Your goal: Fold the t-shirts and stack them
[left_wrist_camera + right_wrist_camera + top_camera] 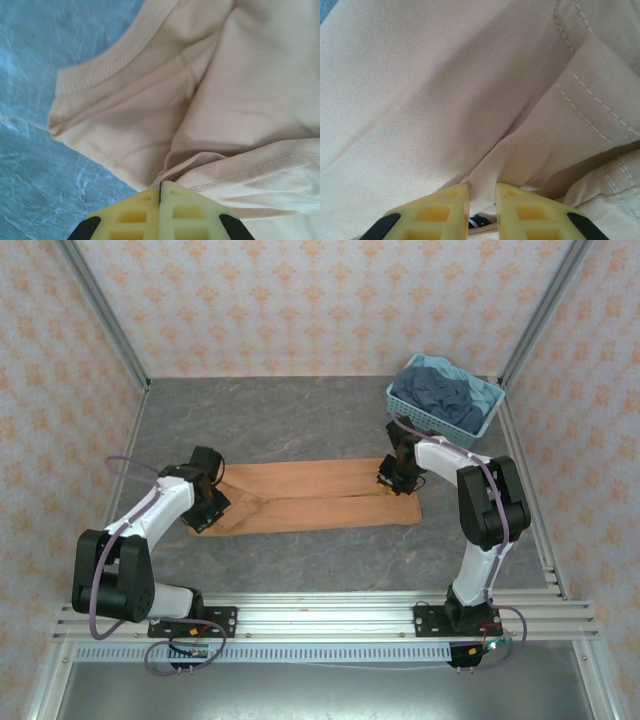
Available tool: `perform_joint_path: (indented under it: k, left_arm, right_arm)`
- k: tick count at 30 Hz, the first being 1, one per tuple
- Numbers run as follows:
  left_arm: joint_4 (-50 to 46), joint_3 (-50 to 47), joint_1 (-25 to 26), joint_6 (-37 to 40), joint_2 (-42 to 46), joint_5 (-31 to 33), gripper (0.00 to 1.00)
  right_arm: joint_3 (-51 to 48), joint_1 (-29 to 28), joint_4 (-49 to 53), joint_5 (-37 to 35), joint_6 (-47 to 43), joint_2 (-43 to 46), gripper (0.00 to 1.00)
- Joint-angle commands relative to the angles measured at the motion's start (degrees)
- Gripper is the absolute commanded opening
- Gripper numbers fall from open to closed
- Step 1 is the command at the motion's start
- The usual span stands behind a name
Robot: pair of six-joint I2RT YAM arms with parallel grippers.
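An orange-tan t-shirt (310, 498) lies on the grey table as a long band folded lengthwise, running left to right. My left gripper (212, 492) is at the shirt's left end. In the left wrist view its jaws (161, 187) are pressed together, with a gathered fold of the shirt (225, 100) rising into their tips. My right gripper (396, 478) is at the shirt's right end. There its jaws (482, 192) are part open around a ridge of the tan cloth (445, 90), next to a stitched hem. Dark navy t-shirts (440, 395) lie heaped in the basket.
A light blue lattice basket (482, 426) stands at the back right, close behind the right arm. Bare grey tabletop (280, 420) surrounds the shirt. Metal frame rails run along both sides and the near edge.
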State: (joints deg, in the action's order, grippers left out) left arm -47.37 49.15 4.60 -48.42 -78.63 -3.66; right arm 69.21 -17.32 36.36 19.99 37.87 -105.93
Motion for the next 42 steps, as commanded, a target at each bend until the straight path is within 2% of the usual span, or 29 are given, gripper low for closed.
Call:
perform_joint_path:
  k: [1, 6, 12, 15, 18, 20, 22, 25, 29, 34, 37, 40, 42]
  left_arm:
    - [-4.32, 3.24, -0.37, 3.7, -1.03, 5.56, 0.0]
    - [-4.3, 5.19, -1.15, 5.71, -5.44, 6.39, 0.0]
    - [-1.09, 7.53, -2.96, 9.54, -12.88, 12.33, 0.01]
    - [1.21, 9.29, -3.11, 11.72, -15.71, 14.47, 0.05]
    - [1.15, 11.42, -3.11, 12.48, -18.25, 14.6, 0.18]
    - [-0.28, 12.52, -3.11, 12.02, -18.52, 15.79, 0.36]
    - [-1.9, 12.59, -3.11, 11.19, -16.43, 16.9, 0.49]
    - [-4.36, 10.43, -3.11, 9.62, -9.4, 16.78, 0.59]
    - [-5.86, 4.13, -3.19, 5.37, 0.92, 10.02, 0.61]
    - [-2.22, -1.38, -1.51, -4.03, 8.22, -1.95, 0.58]
    - [2.0, -2.46, 2.72, -12.0, 7.83, -5.93, 0.49]
    - [5.68, -2.41, 4.43, -17.32, 3.92, -7.24, 0.42]
    - [7.37, -1.79, 4.45, -20.13, 0.98, -7.0, 0.39]
  right_arm:
    - [-0.13, 0.01, 0.7, -0.74, -0.6, -0.36, 0.21]
    - [0.14, 0.03, 0.85, -0.65, -0.6, -0.59, 0.2]
    - [-0.54, 0.02, 0.65, -0.64, -0.56, 0.14, 0.2]
    - [-1.37, 0.06, 0.32, -1.09, -0.99, 1.23, 0.21]
    - [-2.1, 0.06, 0.22, -1.74, -1.6, 2.88, 0.22]
    - [-2.65, 0.07, 1.02, -3.01, -2.15, 4.55, 0.25]
    - [-3.85, 0.15, 1.92, -4.97, -2.7, 6.95, 0.29]
    - [-7.4, 0.73, 3.19, -7.91, -3.15, 12.4, 0.37]
    - [-13.96, 2.13, 3.49, -8.58, -2.97, 20.06, 0.45]
    - [-17.34, 5.94, 2.5, -8.66, -4.37, 23.57, 0.48]
    - [-12.44, 6.52, 1.21, -8.56, -8.28, 19.78, 0.38]
    - [-5.27, 6.06, -0.79, -6.07, -11.49, 13.26, 0.24]
    - [-0.53, 5.06, -1.33, -6.2, -13.13, 8.87, 0.23]
